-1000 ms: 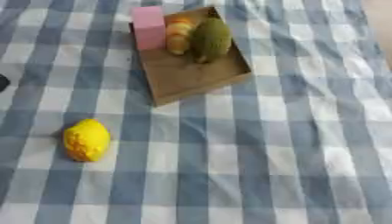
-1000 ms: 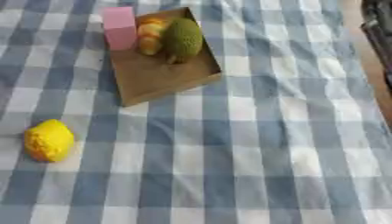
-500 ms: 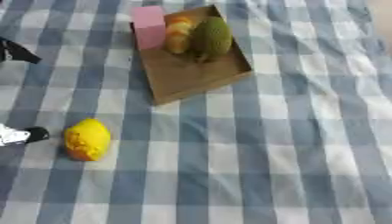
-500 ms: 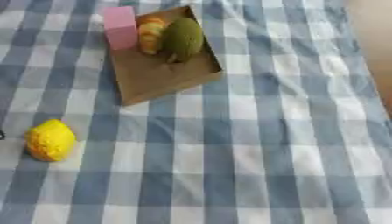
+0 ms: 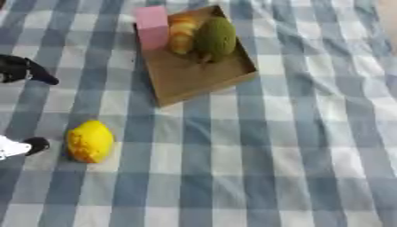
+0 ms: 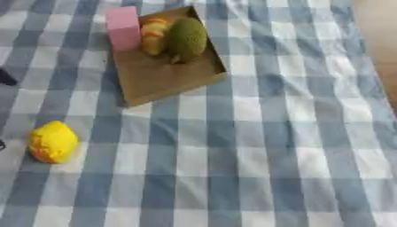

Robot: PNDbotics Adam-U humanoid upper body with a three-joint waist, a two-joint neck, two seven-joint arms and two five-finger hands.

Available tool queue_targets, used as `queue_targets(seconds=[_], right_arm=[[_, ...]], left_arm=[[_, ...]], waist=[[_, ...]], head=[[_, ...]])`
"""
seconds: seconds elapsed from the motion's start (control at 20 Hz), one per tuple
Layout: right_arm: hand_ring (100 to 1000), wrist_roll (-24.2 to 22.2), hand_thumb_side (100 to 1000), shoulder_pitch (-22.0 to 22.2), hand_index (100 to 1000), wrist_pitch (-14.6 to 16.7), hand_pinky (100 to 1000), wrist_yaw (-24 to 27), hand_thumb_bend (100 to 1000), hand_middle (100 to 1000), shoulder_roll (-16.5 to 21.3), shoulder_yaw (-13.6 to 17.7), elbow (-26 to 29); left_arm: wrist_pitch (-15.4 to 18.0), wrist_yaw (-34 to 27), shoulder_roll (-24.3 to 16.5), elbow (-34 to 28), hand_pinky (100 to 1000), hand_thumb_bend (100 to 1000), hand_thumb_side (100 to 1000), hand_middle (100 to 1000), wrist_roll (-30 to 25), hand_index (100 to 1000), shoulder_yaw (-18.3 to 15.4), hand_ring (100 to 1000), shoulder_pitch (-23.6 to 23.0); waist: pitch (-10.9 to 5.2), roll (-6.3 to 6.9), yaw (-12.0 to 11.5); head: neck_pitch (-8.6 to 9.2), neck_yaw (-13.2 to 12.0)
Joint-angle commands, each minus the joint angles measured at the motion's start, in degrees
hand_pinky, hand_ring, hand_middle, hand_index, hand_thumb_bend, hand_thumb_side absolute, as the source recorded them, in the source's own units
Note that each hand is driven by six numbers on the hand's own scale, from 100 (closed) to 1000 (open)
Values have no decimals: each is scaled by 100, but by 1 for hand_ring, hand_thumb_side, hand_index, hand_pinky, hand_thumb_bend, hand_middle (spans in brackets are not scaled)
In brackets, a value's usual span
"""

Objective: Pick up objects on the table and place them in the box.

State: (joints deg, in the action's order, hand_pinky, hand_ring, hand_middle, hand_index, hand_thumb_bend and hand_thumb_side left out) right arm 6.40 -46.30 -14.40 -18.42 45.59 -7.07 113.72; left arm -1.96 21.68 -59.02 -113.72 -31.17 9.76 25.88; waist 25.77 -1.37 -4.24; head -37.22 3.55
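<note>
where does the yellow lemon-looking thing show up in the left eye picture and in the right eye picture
Left eye view: the yellow fruit lies at lower left on the checked cloth, just right of the left hand at the edge.
Right eye view: at lower left, closer to the picture's edge.
Shared landmark: the brown box, up and to the right of the fruit in both.

Twin overhead views, shared tabletop (image 5: pixel 294 146)
</note>
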Motion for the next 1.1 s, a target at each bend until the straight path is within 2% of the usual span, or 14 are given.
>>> queue_targets(seconds=[0.05,0.45,0.6,0.75,1.1], right_arm=[[705,37,416,-41,847,-22,697,29,100,755,80,89,87],[699,211,413,-75,842,-108,693,54,100,750,54,104,87],[697,239,410,-81,840,-139,691,62,100,749,32,89,87],[694,273,419,-82,838,-177,689,83,100,748,13,87,87],[691,322,422,-93,835,-225,686,103,100,747,-28,61,87]], left_arm=[[50,-166,-125,-87,940,480,322,806,-145,889,72,873,154],[74,38,-101,-87,950,438,282,823,-639,896,484,885,455],[32,108,-81,-87,954,445,271,828,-796,902,568,889,504],[16,126,-60,-87,953,389,257,829,-952,898,646,889,522],[-2,82,-41,-87,952,352,237,831,-1308,895,779,891,524]], waist=[[-152,23,11],[-156,69,54],[-143,93,66],[-122,113,75],[-84,139,90]], head=[[-16,-15],[-31,-28],[-38,-38],[-46,-52],[-46,-63]])
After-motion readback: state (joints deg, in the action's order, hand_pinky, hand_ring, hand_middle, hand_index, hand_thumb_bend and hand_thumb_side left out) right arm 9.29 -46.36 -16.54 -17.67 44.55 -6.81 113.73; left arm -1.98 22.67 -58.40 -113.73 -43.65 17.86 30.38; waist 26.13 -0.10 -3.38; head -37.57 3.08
